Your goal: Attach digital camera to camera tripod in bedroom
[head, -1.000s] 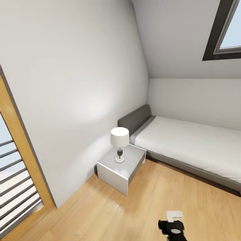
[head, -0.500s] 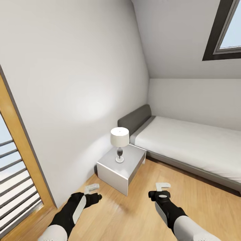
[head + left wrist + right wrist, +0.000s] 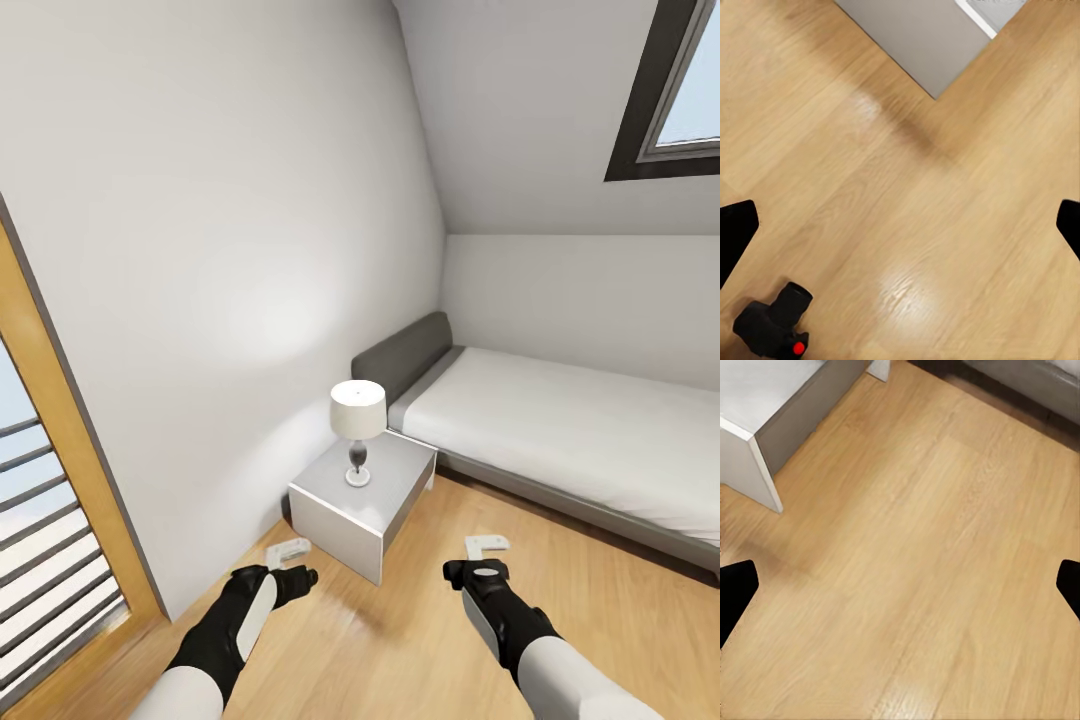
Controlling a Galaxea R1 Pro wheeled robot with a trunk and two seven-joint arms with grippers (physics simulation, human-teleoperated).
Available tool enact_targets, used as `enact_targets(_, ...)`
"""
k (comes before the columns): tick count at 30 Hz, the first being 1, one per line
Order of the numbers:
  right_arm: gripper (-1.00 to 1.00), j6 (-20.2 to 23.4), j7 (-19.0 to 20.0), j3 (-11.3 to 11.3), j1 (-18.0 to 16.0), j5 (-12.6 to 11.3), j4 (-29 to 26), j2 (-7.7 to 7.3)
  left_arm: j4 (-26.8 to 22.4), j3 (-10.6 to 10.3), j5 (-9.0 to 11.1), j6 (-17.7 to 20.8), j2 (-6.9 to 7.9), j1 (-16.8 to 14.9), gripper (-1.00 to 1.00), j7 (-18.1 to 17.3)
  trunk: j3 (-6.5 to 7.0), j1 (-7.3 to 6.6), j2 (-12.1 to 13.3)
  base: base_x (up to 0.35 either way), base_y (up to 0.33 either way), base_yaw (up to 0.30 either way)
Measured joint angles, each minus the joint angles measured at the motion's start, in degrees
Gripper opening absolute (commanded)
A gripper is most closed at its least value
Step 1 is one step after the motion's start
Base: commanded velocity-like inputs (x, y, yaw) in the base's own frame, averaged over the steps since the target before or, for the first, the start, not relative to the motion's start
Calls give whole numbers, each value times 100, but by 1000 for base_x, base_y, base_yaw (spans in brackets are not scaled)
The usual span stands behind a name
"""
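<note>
Room: I face a corner of the bedroom, light wood floor [image 3: 400,650], grey-white walls, skylight [image 3: 670,90] high up.
Left gripper [image 3: 290,562]: my left arm reaches forward and low over the floor; in the left wrist view the two black fingertips [image 3: 735,236] sit at opposite edges of the picture, so the fingers are spread wide with nothing between them.
Right gripper [image 3: 487,556]: raised to about the same level on the other side; fingertips [image 3: 735,596] also at opposite edges of the right wrist view, spread wide, only bare floor between them.
Digital camera [image 3: 772,321]: lies on the floor, seen in the left wrist view near one of my left fingertips, outside the gap between the fingers and not touching them. Black body, lens barrel sticking out, round red button visible.
Nightstand [image 3: 362,505]: white, just ahead of both grippers and between their lines of reach; its corner appears beyond the fingers in both wrist views.
Lamp [image 3: 358,425]: stands upright on the nightstand, white shade.
Bed [image 3: 560,430]: grey frame and headboard, white mattress, beyond my right fingers, right beside the nightstand.
Door frame [image 3: 60,430]: wooden, outboard of my left fingers, with horizontal slats behind it.
</note>
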Motion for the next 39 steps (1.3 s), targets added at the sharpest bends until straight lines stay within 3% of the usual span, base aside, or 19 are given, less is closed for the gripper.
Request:
enact_targets(4, 100, 30, 2, 3, 0, -16, -73, 9, -72, 2, 15, 1, -15, -1, 100, 104, 0, 0, 0, 0, 0, 0)
enact_targets(17, 100, 145, 84, 9, 2, -27, -59, 14, -167, -1, 27, 20, -15, -1, 100, 145, -233, 285, -520, 0, 0, 0)
enact_targets(28, 100, 337, 826, 4, 1, -40, -43, -16, -148, 9, 13, 63, 11, -1, 100, 167, -431, 527, -961, 0, 0, 0)
enact_targets(39, 100, 350, 908, 0, 1, -39, -38, -45, -132, 22, 24, 72, 26, -1, 100, 160, -628, 768, -1403, 0, 0, 0)
